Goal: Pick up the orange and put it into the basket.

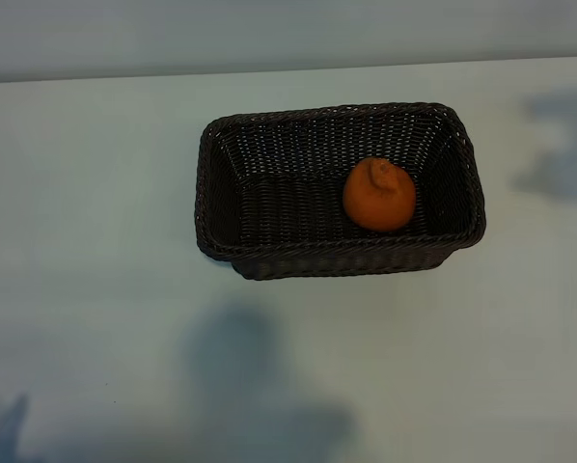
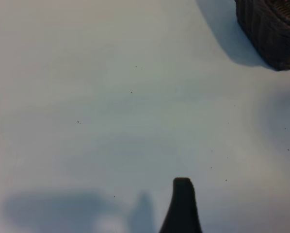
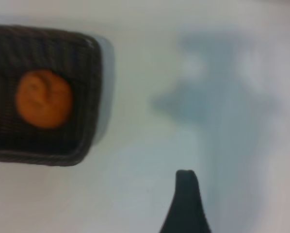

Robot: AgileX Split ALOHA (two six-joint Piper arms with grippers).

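Your orange [image 1: 379, 195] is lying inside the basket [image 1: 221, 169], on the woven floor toward the end nearest the right arm's side, stem pucker turned upward. It sits below the braided rim and close to the long near wall, though whether it touches that wall cannot be told. Judged from this, the placing step is done; the fruit rests on its own with nothing gripping it.

The basket stands flat on the pale table [image 1: 86, 222], level and upright, with bare surface on all sides. No arm appears in the exterior view; only soft shadows fall on the table in front of and beside the basket.

From the right wrist view, the right gripper [image 3: 186, 204] shows a single dark fingertip hanging over bare table, well apart from the basket, with the orange visible inside the basket beyond it. Its jaws stand wide and hold nothing. That spacing is consistent with a release made and the tool clear of the rim.

The left gripper [image 2: 182, 206] likewise shows one fingertip over bare table, with only a corner of the basket in sight far off. It is spread wide, empty, and parked away from the work.
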